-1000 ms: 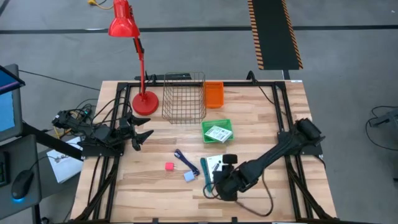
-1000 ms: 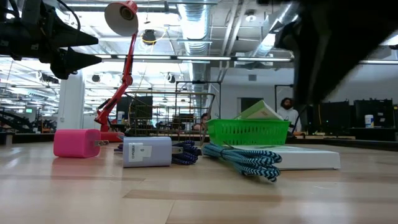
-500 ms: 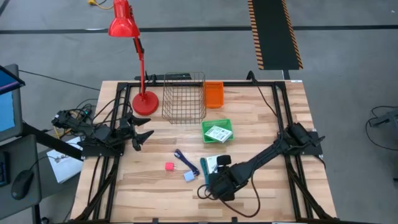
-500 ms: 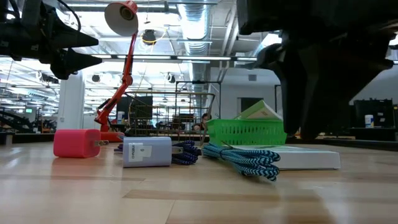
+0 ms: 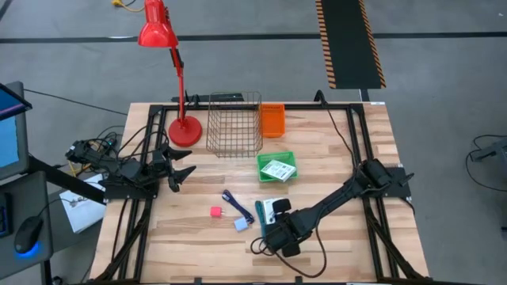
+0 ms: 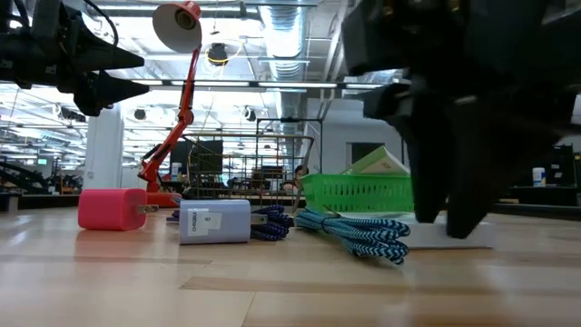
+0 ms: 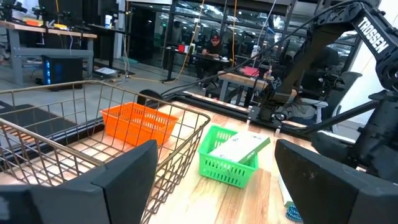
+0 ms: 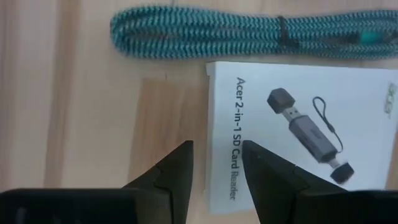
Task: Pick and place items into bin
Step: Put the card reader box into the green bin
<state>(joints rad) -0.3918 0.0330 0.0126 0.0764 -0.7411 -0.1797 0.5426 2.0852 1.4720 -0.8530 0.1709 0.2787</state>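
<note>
Right gripper point(image 8: 214, 163) is down low over the pale wood-plank desk point(image 5: 182, 237), at the near edge of the flat white card box point(image 8: 298, 124) printed with a card reader. Its two dark, wedge-shaped fingers point(image 8: 171, 171) stand part-way open, one tip over bare wood, the other over the box's printed edge, straddling that edge. Nothing is held between them. In the high view the gripper point(image 5: 269, 233) sits just in front of that box point(image 5: 273, 207).

Right beside the box lies the teal braided cable point(image 8: 249, 31), bundled into a long, ropy coil with a woven black-and-teal pattern; the low view shows its looped end point(image 6: 359, 232) resting on the desk.

Farther left, well apart from the gripper: a glossy pink cube-shaped plug point(image 6: 112, 209), a pale-blue boxy plug point(image 6: 214, 221) and a dark blue cord point(image 5: 232, 200) tucked behind it.

The second white packet point(image 5: 277, 169) with green print lies tilted inside a small green lattice plastic basket point(image 5: 264, 162). Behind it stand a tall open wire-mesh bin point(image 5: 234, 123) and a small orange slatted plastic basket point(image 5: 272, 120). A red desk lamp point(image 5: 184, 131) stands on its round base beside the wire bin.

Left gripper point(image 5: 187, 172) waits at the desk's left side, fingers spread wide, holding nothing.
</note>
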